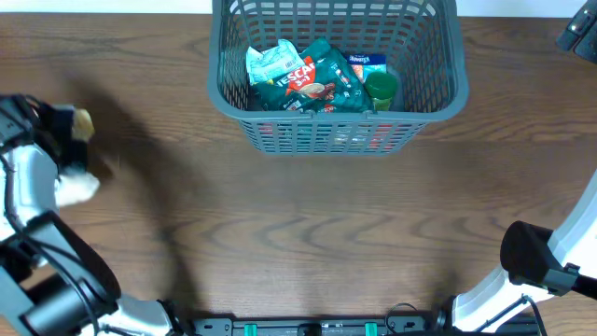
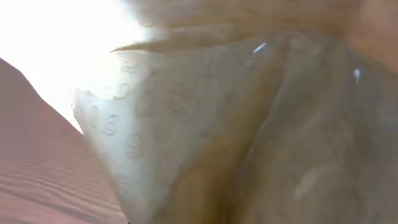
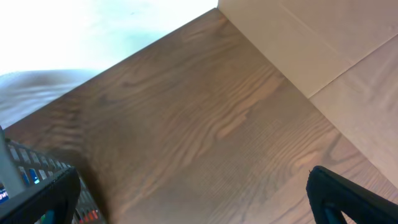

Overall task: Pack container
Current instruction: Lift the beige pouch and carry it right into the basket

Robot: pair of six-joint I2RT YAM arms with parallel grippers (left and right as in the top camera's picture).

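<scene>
From overhead I get the whole layout. The container [image 1: 224,93] stands at the far edge of the table [image 1: 308,233], about midway across. Inside it lie a dark green coffee packet [image 1: 312,82], a white and green packet [image 1: 270,63], a blue packet [image 1: 366,63] and a round green item [image 1: 381,89]. Neither wrist camera shows me these contents clearly.

The left fingers [image 1: 56,121] are at the left edge of the table, well apart from the container. They are smeared in that view, with a small yellowish blob [image 1: 83,122] just beside them. I can't make out more than that from above.

The left wrist camera fills in some of it. A clear printed wrapper [image 2: 205,124] with something tan inside takes up nearly the whole picture, pressed close to the lens, and a strip of table shows at the lower left. The fingers themselves are hidden there, so I cannot tell whether they are clamped on the wrapper or apart.

The right fingers [image 1: 578,35] sit at the far right corner in the overhead view, barely in the picture. The right wrist camera is much clearer. One dark finger [image 3: 348,199] shows at the lower right and the other [image 3: 43,196] at the lower left. They are spread wide, with bare table between them and nothing held. That camera also catches a corner of the container's lattice wall [image 3: 31,165] at the lower left, just beside the left-hand finger. A cardboard surface [image 3: 323,50] lies beyond the table's edge and is visible in no other view.
</scene>
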